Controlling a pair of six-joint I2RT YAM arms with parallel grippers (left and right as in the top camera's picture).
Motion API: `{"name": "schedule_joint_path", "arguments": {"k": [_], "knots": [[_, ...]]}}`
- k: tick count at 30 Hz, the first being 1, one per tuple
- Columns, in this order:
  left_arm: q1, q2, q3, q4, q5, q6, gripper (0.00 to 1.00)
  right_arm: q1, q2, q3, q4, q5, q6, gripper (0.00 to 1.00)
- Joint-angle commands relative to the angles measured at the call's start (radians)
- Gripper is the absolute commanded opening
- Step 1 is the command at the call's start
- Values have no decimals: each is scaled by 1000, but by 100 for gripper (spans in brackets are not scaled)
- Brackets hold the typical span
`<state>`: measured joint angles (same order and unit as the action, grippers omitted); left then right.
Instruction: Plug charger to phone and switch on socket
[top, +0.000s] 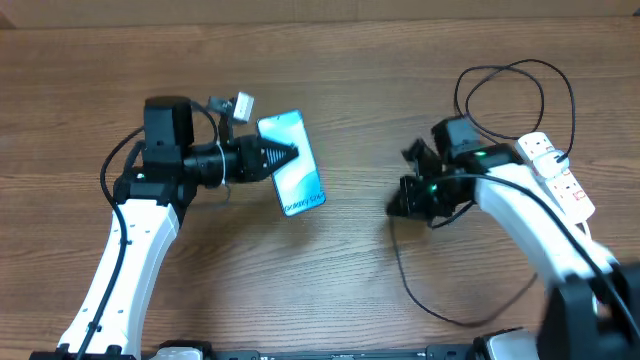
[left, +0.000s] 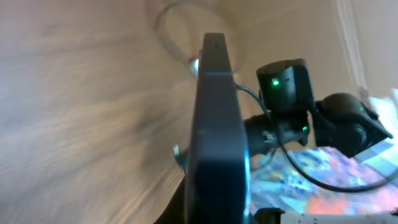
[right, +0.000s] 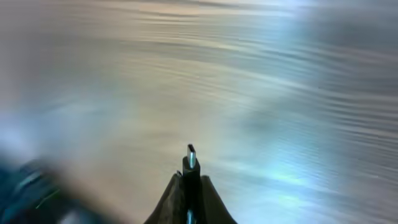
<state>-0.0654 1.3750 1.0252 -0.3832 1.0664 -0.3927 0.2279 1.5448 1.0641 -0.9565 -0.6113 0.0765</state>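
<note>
Left of centre, the left claw is clenched on the phone, while the right claw, right of centre, grasps the charger by its plug, metal tip bared and well apart from the phone. The plugging-in appears still to come, and the socket lies at the right edge of the worktop with neither claw on it. Small print at the phone's lower end is too small to read.

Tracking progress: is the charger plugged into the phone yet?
Not plugged in. The charger plug pokes free from the shut right jaws; overhead, the phone is apart, held in the left jaws.
</note>
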Motion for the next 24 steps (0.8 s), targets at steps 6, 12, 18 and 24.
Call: {"name": "schedule_joint_path", "arguments": {"k": [6,12,18,24], "knots": [[0,-2,9,335,249,-147,4,4,-243,41,-106,-575,-313,4],[0,-2,9,637,243,-472,4,70,-229,34,-13,-663,-314,4],[0,-2,9,805,240,-667,4,148,-216,33,118,-626,-312,4],[0,-2,9,805,277,-670,4,150,-216,33,225,-613,-225,4]]}}
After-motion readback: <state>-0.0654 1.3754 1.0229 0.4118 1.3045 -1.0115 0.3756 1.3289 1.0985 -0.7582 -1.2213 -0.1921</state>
